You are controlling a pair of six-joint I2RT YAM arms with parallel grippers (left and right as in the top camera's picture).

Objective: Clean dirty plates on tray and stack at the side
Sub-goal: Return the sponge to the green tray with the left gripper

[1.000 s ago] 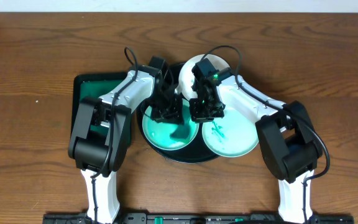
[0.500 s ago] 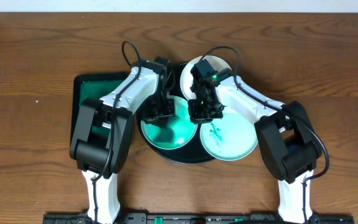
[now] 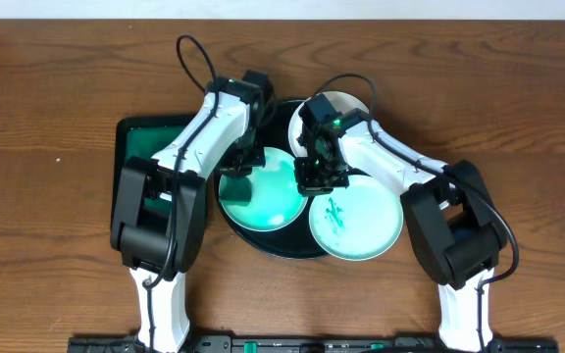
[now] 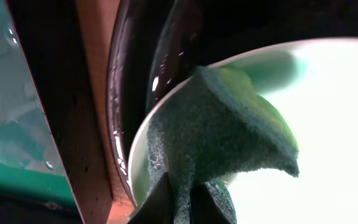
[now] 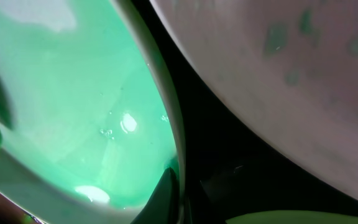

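Plates [image 3: 268,201], small, round, white with teal smears, lie on the big shiny black round tray [image 3: 281,247]. Left gripper [image 3: 238,169] squeezes a green sponge [image 4: 222,130] on one. The right gripper [image 3: 322,178] is together.

green-tinted plate [image 5: 73,124] left | smeared pale plate [image 5: 278,81] upper right | black tray [image 5: 229,162] between

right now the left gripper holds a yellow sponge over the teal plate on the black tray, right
Not quite. The sponge is dark green, not yellow; the left wrist view shows it. The rest stands: the left gripper holds it over the teal plate on the black tray.
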